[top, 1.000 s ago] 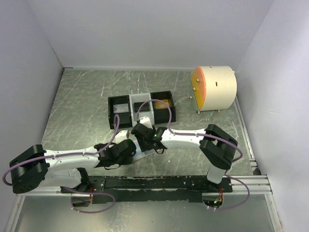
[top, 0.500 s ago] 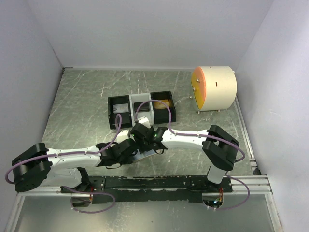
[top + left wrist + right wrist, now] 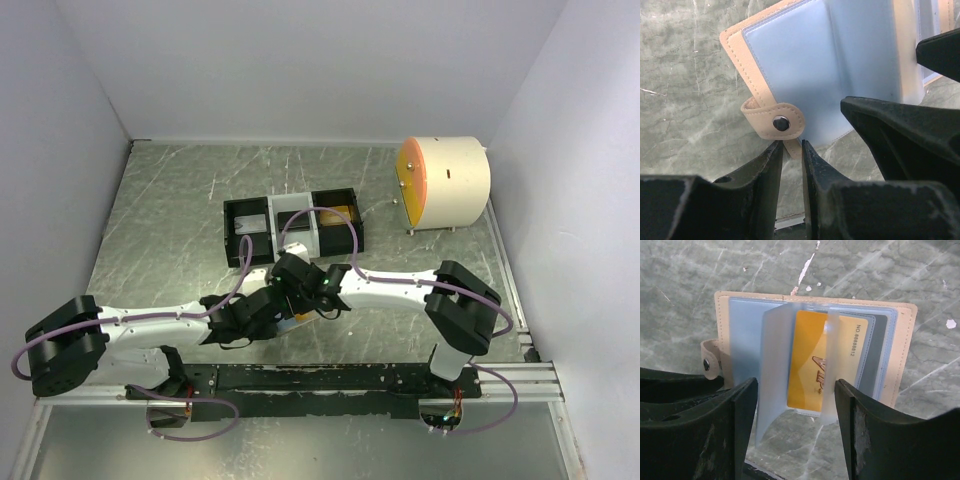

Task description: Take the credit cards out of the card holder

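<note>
Left wrist: the thin tan-brown bifold card holder (image 3: 805,65) with pale blue slotted faces lies open on the grey metal table (image 3: 685,75). My left jaws, nearly closed, seem to pinch its tan edge.

Right wrist: my right jaws stand wide and empty astride the gold credit card (image 3: 812,365) in its clear sleeve (image 3: 772,370).

From above: the card holder lies by the middle of the table's near edge.

I judge I'm lining up on the card. Next, nip its exposed edge and slide it out.

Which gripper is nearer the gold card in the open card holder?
Right. The right gripper, open, has its fingers flanking the gold card; the left gripper pinches the edge of the card holder by the snap strap, away from that card.
</note>
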Motion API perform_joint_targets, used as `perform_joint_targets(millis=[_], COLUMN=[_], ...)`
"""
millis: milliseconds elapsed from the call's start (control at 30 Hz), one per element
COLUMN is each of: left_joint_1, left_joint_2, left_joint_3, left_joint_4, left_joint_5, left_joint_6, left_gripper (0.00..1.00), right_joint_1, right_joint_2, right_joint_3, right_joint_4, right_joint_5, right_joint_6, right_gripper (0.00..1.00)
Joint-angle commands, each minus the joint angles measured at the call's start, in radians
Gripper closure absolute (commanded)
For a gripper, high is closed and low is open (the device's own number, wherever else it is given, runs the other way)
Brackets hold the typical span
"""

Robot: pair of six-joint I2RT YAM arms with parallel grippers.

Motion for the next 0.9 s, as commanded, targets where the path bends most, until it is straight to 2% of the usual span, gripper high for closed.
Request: perform_joint_targets(millis=[0, 567, 867], left_joint_1=[-0.010, -0.023, -0.046], left_joint_2=[-0.014, -0.087, -0.262], left_joint_3=[-0.002, -0.009, -0.030], left_joint_4=[0.011, -0.054, -0.137], left_joint_5=[-0.009, -0.044, -0.082], left_joint_6=[-0.009, -0.047, -0.103], left_gripper=[0.67, 0.67, 0.66], right_joint_1=[0.002, -0.007, -0.052], right_joint_2=[-0.032, -0.002, 0.041], right_joint_3=[-0.016, -0.015, -0.085], right_joint_4=[0.035, 0.105, 0.226], right_joint_5=[-0.024, -0.133, -0.270], right_joint_6=[0.020, 0.020, 0.046], right_gripper=[0.37, 0.35, 0.33])
